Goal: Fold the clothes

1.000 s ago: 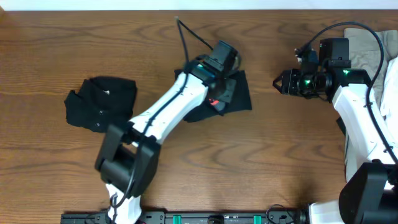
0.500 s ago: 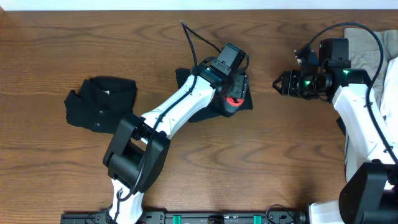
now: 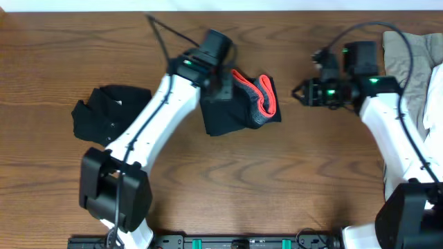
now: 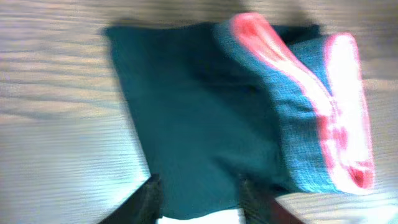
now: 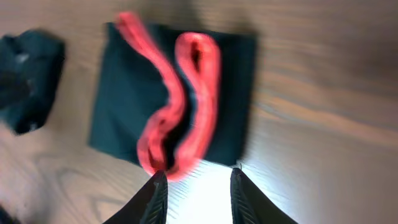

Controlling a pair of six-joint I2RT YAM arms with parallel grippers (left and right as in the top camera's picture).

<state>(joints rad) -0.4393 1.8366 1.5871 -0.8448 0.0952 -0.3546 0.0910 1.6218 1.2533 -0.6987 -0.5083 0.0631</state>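
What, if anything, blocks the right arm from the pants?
Probably nothing, so likely yes: the right gripper, open, faces the pants with only table between them. The left gripper is at their far side, leaving the near red-edged side free.

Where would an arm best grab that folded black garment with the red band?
Probably the red-edged waistband bunched on the right side of the folded pants: it seems to rise above the flat layers, giving the fingers something to close over. The right gripper, facing that side, could come in from the right.
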